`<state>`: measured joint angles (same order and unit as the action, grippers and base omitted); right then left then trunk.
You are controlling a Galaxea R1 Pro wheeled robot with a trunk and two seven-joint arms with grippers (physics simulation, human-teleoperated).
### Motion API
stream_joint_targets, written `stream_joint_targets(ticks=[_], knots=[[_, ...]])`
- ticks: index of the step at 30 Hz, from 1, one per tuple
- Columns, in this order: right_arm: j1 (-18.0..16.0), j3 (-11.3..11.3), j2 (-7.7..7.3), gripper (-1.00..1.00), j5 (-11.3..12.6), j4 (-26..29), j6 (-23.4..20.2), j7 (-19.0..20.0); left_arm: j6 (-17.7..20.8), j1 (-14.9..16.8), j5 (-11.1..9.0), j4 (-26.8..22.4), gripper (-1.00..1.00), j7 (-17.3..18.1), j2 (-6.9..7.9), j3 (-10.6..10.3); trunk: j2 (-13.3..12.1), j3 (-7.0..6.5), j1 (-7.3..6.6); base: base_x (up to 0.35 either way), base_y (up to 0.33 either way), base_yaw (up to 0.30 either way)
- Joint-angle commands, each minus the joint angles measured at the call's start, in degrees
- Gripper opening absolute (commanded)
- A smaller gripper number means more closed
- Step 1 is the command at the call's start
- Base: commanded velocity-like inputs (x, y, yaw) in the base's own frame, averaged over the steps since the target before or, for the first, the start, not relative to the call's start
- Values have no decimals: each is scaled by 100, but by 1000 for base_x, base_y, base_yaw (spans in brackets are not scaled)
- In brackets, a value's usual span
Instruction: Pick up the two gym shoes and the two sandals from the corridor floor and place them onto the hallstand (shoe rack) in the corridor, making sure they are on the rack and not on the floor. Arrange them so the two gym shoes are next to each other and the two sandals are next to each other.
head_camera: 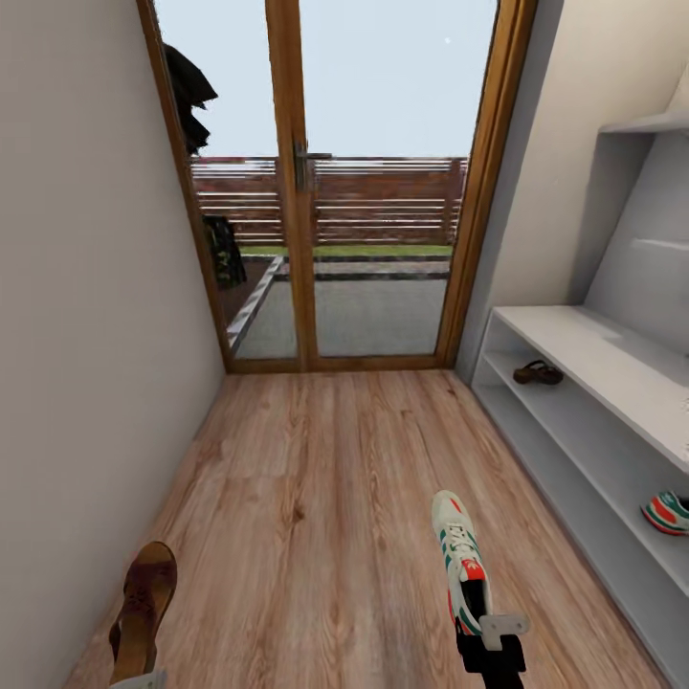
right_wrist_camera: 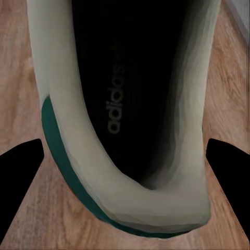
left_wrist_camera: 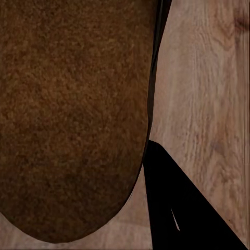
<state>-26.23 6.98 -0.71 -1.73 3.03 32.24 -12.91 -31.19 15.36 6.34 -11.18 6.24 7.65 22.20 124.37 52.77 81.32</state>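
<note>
Above plank floor, gym shoe [right_wrist_camera: 130, 156] heel sits between right gripper's [head_camera: 490, 643] fingers.

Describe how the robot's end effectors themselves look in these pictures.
The right end effector has a pale grey, flat fingertip plate on a black blocky body. In the right wrist view its fingers are plain black wedges. The left end effector shows a pale grey tip.

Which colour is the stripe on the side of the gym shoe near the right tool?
Green, on the cream-white gym shoe; head view shows it best.
</note>
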Motion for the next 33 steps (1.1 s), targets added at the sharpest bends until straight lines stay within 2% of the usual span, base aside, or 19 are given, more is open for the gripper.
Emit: stream_joint_targets(ticks=[1,33], knots=[[-5,49,0,-100,-21,-4,1,-53,-19,3,78,2,-100,17,-1,56,2,3,3,338,15,-236],[-5,49,0,-100,-21,-4,1,-53,-19,2,71,2,-100,17,-1,56,2,-64,3,332,105,-254]])
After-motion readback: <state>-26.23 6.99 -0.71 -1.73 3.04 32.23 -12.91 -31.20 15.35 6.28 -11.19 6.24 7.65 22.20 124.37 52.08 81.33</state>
